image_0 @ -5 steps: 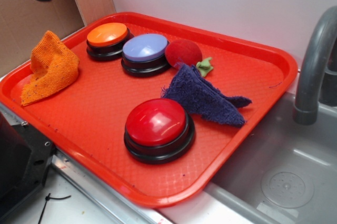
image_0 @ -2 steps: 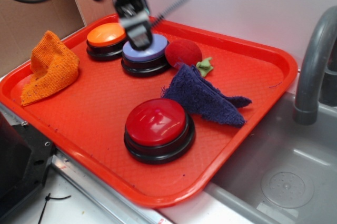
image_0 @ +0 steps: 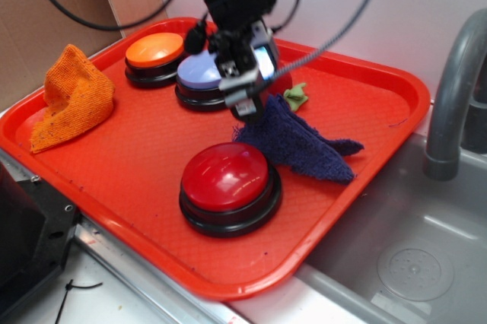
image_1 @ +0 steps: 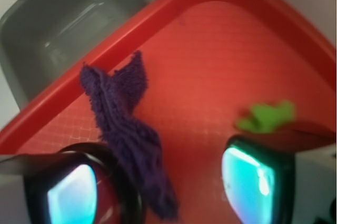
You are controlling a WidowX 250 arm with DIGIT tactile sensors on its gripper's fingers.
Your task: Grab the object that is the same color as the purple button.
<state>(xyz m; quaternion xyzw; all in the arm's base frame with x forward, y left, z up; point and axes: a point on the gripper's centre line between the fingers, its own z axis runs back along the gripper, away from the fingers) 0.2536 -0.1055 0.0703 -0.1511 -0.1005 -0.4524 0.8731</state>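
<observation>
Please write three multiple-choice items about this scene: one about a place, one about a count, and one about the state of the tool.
1. Where does the purple rag lie on the red tray?
A. beside the red button
B. on the orange cloth
C. in the sink

2. How many push buttons stand on the tray?
A. two
B. three
C. four

3. What is the state of the tool?
A. shut on the rag
B. shut on the orange cloth
C. open, above the rag

Answers: 1 A, the rag lies right of the red button. 2 B, orange, lavender and red. 3 C, the wrist view shows the rag between two spread fingers.
</observation>
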